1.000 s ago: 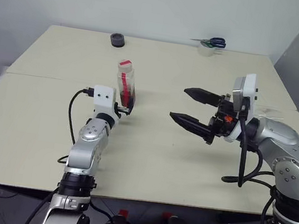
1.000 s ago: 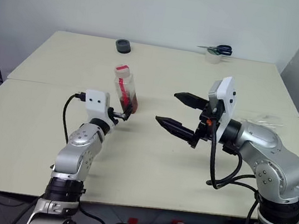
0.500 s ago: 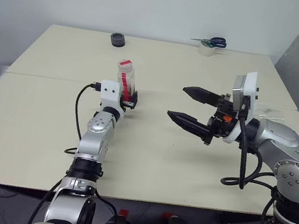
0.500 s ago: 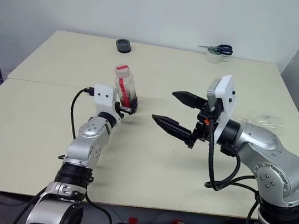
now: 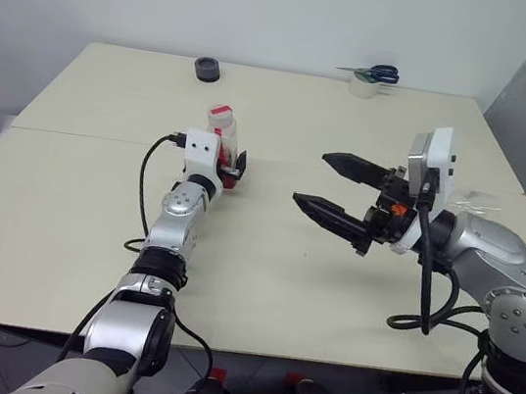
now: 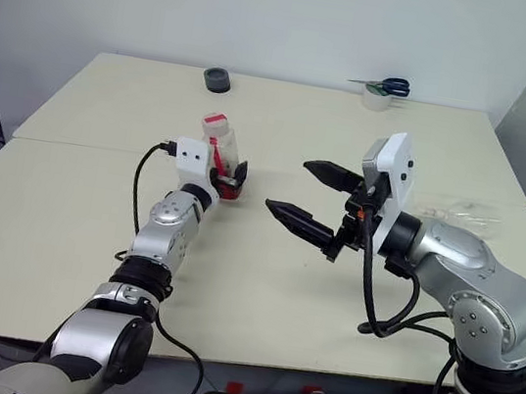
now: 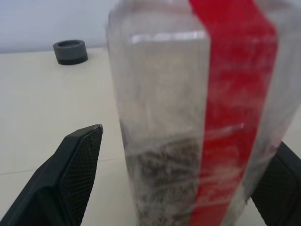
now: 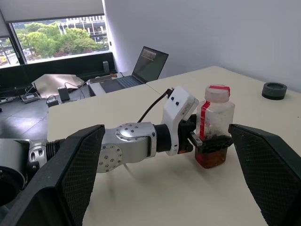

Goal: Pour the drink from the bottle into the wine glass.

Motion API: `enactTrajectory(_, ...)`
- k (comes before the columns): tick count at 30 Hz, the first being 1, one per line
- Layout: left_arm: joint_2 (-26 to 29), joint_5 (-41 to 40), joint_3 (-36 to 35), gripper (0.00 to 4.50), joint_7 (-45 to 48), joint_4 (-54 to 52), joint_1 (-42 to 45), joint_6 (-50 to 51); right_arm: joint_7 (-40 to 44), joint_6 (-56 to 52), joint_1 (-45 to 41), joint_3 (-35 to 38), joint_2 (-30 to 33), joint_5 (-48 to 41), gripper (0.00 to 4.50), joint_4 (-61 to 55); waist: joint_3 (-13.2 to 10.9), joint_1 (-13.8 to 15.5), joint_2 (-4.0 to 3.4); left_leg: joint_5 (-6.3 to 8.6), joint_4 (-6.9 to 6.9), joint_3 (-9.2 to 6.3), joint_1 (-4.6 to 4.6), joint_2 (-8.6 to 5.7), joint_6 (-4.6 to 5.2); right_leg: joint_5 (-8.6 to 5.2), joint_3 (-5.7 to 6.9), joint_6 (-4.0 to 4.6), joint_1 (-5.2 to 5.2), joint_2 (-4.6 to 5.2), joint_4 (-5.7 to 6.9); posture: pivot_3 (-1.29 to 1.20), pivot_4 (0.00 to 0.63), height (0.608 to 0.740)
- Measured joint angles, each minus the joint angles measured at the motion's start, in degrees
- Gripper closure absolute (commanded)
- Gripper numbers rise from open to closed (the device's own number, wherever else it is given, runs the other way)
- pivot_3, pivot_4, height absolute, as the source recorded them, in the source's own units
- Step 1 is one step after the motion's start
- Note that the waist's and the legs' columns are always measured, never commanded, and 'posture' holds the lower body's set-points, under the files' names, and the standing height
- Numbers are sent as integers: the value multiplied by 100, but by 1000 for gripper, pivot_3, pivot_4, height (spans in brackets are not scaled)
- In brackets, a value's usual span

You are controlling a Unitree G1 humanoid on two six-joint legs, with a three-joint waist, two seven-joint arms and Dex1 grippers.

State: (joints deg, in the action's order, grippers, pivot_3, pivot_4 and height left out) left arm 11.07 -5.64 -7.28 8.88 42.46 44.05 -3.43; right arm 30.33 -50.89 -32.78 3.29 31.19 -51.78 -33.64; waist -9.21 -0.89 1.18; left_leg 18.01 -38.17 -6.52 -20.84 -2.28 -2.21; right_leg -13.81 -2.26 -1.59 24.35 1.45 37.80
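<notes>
bottle (image 5: pixel 220 141) upright between spread left gripper (image 5: pixel 234 168) fingers; right gripper (image 5: pixel 332 188) gapes, empty

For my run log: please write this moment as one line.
left gripper: open, fingers around bottle | right gripper: open, empty | bottle: upright on table, capped

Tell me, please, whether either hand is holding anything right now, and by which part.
Nothing is held. The left hand has its open fingers either side of the bottle's lower body without closing; the right hand hangs open above the table.
</notes>
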Motion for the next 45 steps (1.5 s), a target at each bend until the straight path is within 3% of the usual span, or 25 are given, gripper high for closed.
enactTrajectory(1, -1, -5, 0, 535, 31, 0, 0, -35, -36, -1, 15, 0, 0, -31, 0, -6, 0, 0, 0, 0, 0, 0, 0, 0, 0, 0, 0, 0, 0, 0, 0, 0, 150, 740)
enactTrajectory(8, -39, -88, -5, 2658, 176, 20, -20, -182, -196, -3, 47, 2, 0, -130, 0, -7, 0, 0, 0, 0, 0, 1, 0, 0, 0, 0, -1, 0, 0, 1, 1, 0, 150, 740)
enactTrajectory(17, -25, -77, 40, 2693, 258, -61, -34, -90, -329, 53, 47, -25, 3, 8, 0, -6, 0, -1, 0, 0, 0, 1, 0, 0, 0, 0, 0, 0, 1, 1, 2, 0, 150, 740)
enactTrajectory(23, 59, -94, 809, 2693, 1425, -1741, -555, 518, -900, 401, -385, -401, -407, 990, 0, 375, 0, -15, -1, -1, 2, 3, -2, 0, -1, 0, -5, 1, 8, 1, 7, 0, 150, 740)
enactTrajectory(31, 183, -575, 1428, 2693, 2661, -3541, -1201, 1586, -1334, 449, -438, -510, -809, 1595, 0, 723, 0, -64, -1, -1, 2, 5, -2, 3, -1, 0, -8, 1, 11, -1, 12, 0, 150, 740)
enactTrajectory(45, 102, -783, 1479, 2693, 2883, -3871, -1216, 2121, -1111, 304, -427, -672, -962, 1684, 0, 674, 0, -65, -1, -1, 1, 6, -1, 2, 0, 0, -7, 1, 9, -3, 11, 0, 150, 740)
